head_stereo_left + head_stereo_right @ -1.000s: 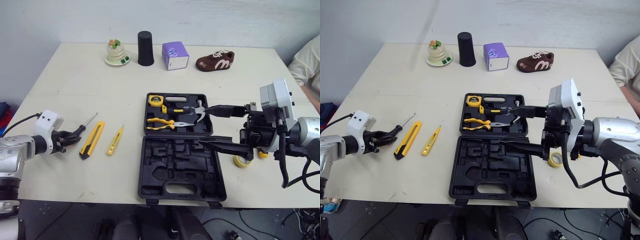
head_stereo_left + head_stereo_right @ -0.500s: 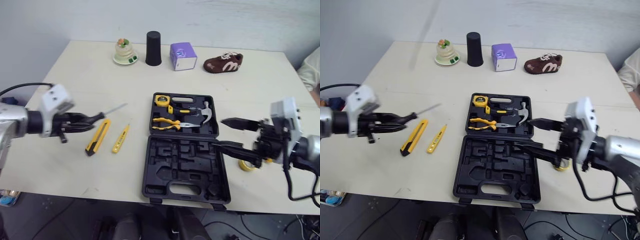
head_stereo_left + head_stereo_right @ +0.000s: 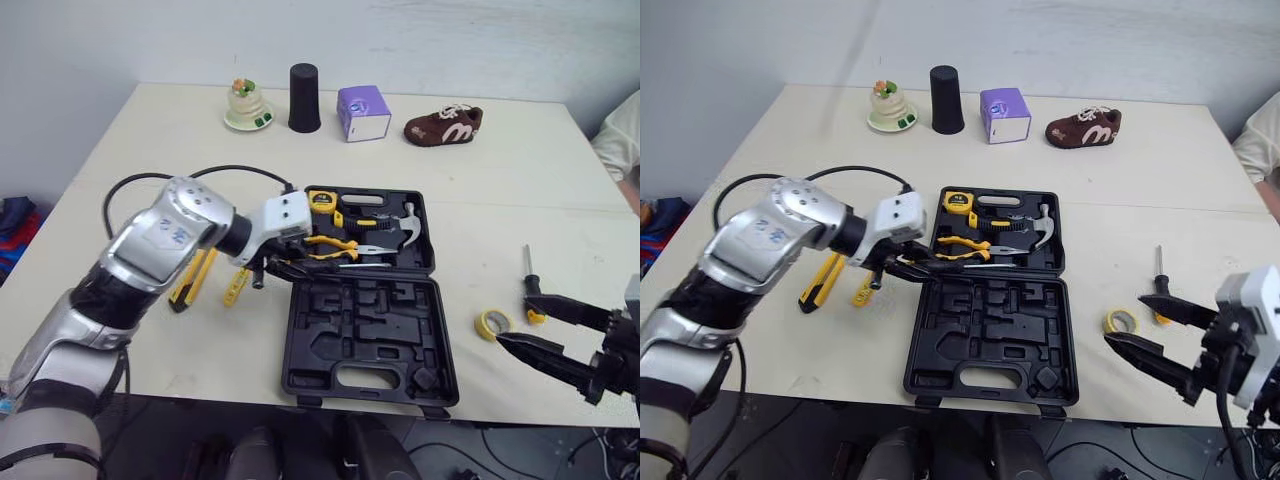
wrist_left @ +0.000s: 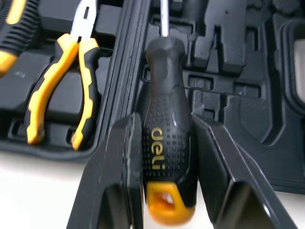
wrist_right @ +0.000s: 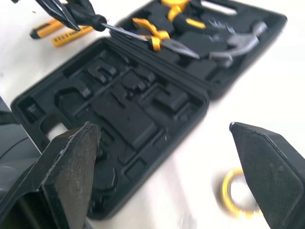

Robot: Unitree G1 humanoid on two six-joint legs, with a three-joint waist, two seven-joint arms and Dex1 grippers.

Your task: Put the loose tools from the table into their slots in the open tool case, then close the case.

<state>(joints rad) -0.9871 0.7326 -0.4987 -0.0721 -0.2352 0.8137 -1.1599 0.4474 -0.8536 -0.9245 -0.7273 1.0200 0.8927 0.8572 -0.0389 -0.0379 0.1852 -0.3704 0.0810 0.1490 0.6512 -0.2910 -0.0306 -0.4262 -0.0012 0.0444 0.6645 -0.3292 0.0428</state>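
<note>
While my left arm is bent inward, left fingers (image 4: 120,162) pinch screwdriver (image 4: 167,119) handle over tool case (image 3: 365,335) hinge; right fingers (image 5: 71,162) spread wide, well above the table near tape roll (image 3: 492,323).

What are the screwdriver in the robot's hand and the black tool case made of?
The screwdriver handle looks like black rubbery plastic, with a dimpled grip and an orange end cap; its thin shaft shines like metal. The tool case is probably hard matte black plastic, moulded into tool-shaped recesses.

Open tool case (image 3: 312,345), left gripper (image 3: 280,268) holding screwdriver (image 3: 338,266) along its hinge
</note>
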